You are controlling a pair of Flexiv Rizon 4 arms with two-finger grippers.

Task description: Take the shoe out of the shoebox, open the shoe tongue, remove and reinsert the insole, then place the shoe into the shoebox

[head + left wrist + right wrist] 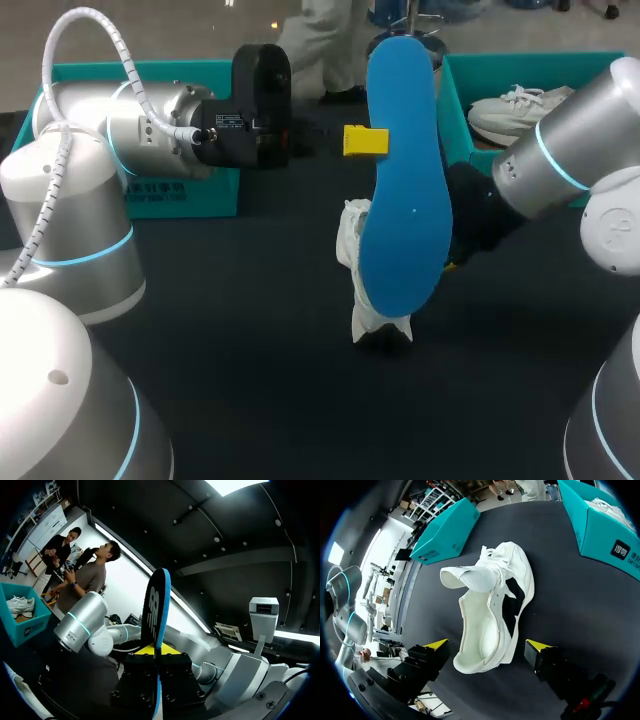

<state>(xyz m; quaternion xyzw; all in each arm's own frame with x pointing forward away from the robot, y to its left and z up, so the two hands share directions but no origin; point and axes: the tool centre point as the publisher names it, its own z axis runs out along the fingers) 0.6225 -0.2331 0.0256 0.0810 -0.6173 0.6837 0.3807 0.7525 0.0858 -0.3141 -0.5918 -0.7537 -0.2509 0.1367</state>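
- Dark matte surface point(250, 330) fills the scene, with a white shoe point(492, 605) lying on it near the middle.
- The shoe sits out on the surface, outside both boxes. Its tongue point(465, 577) is pulled up and forward, leaving the opening wide and the pale inner floor showing.
- Directly above the shoe, a blue insole point(400, 180) is held upright on its long axis, heel end highest. From the head camera it covers most of the shoe.
- The left arm's fingers point(155, 651) are clenched on the insole, one yellow tip on each face. In the left wrist view the insole is seen edge-on: a thin blue rim with a dark face.
- The left arm point(150, 130) reaches in level, well above the shoe.
- The right arm's fingers point(487, 645) are released and spread wide, low over the surface. The shoe's heel end lies between the two yellow tips, with a gap showing on each side.
- The right arm point(560, 150) comes in beside the shoe, its wrist partly hidden behind the insole.
- Behind the shoe, on the left arm's side, stands a teal shoebox point(185, 190).
- Behind the shoe, on the right arm's side, is a second teal shoebox point(455, 100) with another white shoe point(515, 105) inside.
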